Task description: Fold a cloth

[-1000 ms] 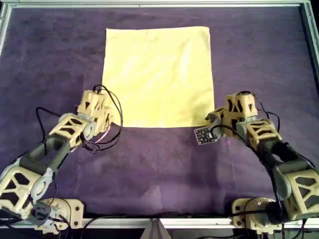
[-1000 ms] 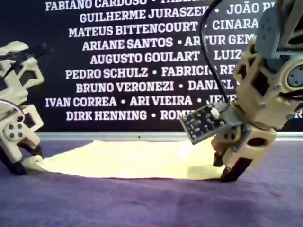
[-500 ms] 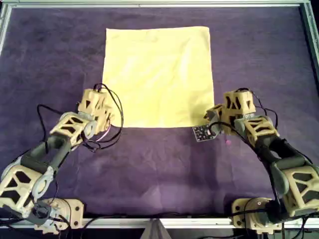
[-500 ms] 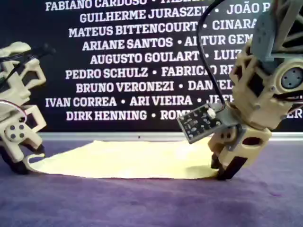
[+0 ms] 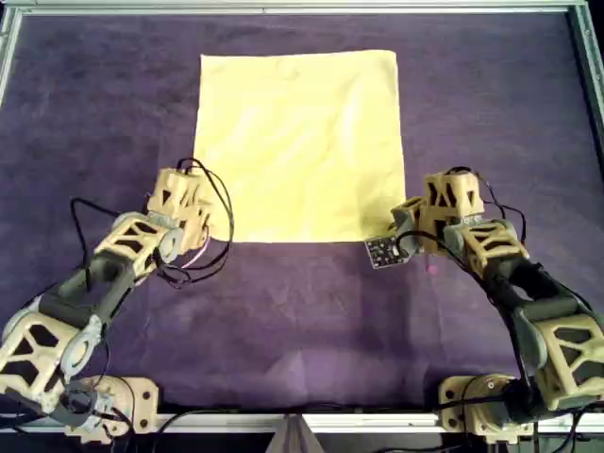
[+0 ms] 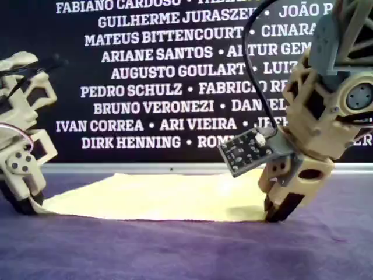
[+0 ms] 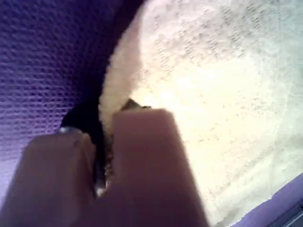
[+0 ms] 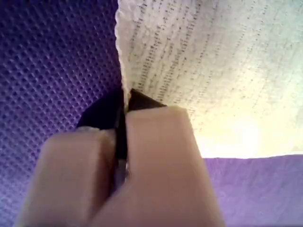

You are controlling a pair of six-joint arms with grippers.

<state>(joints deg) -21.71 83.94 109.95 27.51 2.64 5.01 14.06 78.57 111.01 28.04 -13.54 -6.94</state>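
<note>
The pale yellow cloth [image 5: 300, 146] lies flat on the purple mat, slightly wrinkled. In the overhead view one arm's gripper [image 5: 196, 226] sits at the cloth's near left corner and the other arm's gripper [image 5: 408, 225] at its near right corner. The wrist views do not show which arm is which. My first gripper [image 7: 102, 125] is shut on a corner of the cloth [image 7: 213, 94]. My second gripper [image 8: 122, 106] is shut on a corner of the cloth [image 8: 213, 61]. In the exterior view both grippers [image 6: 26, 201] [image 6: 280, 210] touch the mat at the cloth's [image 6: 157, 198] ends.
The purple mat [image 5: 302, 321] covers the table inside a metal frame [image 5: 283, 8]. A small circuit board [image 5: 382, 252] hangs from the arm on the overhead view's right. A black banner with names [image 6: 163, 76] stands behind.
Both grippers have shifted slightly inward and down onto the cloth's near corners and their jaws have closed on it. The cloth has stayed flat.
</note>
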